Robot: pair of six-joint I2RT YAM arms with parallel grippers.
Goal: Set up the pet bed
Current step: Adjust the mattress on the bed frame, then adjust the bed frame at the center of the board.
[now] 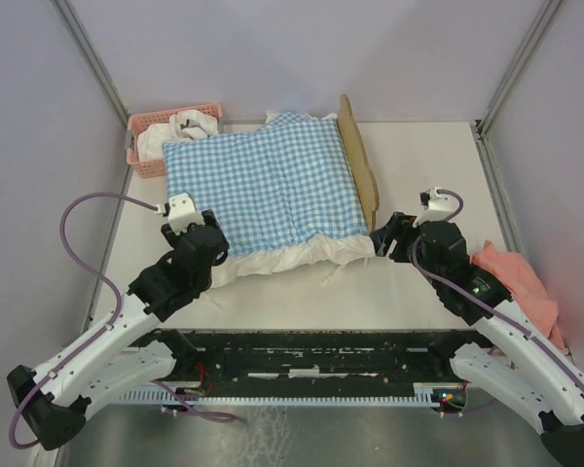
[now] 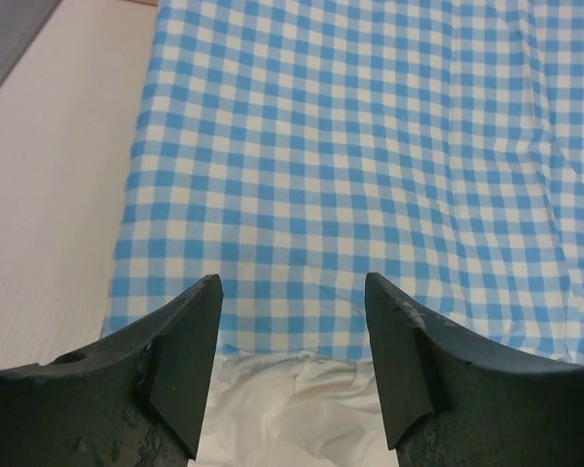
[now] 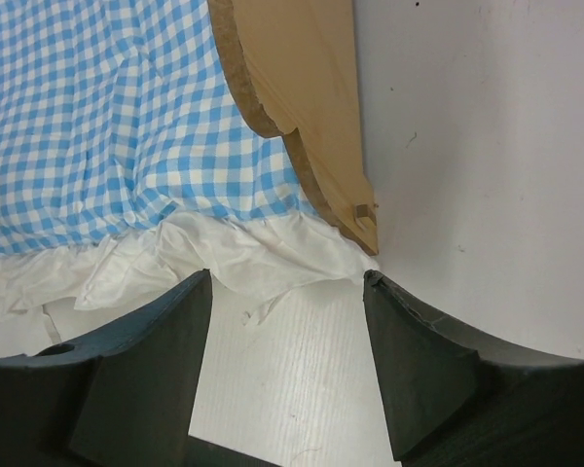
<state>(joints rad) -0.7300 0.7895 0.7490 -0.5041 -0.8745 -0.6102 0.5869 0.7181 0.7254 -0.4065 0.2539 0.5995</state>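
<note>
1 pet bed (image 1: pixel 360 170) stands at the middle of the surface (image 1: pixel 419 292), toward 12 o'clock in the top view; only its light-wood scalloped headboard shows, upright along the bed's 3 o'clock side, and the rest of the frame is hidden. 1 blue-and-white gingham bedding (image 1: pixel 263 185) lies spread over the bed, touching the headboard; its white ruffle (image 1: pixel 292 256) spills out along the 6 o'clock edge onto the surface.

2 end effectors are in view. The left end effector (image 1: pixel 212 236) sits at the bedding's 7 o'clock corner; in its wrist view the left end effector (image 2: pixel 292 292) has its 2 fingers spread wide over the gingham edge and ruffle, with nothing between them. The right end effector (image 1: pixel 383 234) sits at the bed's 5 o'clock corner, just beside the lower end of the headboard; in its wrist view the right end effector (image 3: pixel 287 282) is likewise spread wide, with bare surface and the ruffle's edge in the gap, and it grips nothing.

1 pink plastic basket (image 1: pixel 144 146) stands at 10 o'clock, touching the bedding's far left corner; 1 bundle of white cloth (image 1: pixel 180 126) lies in it. 1 salmon-pink cloth (image 1: pixel 521 284) lies crumpled at 4 o'clock by the right arm, well apart from the bed.
</note>
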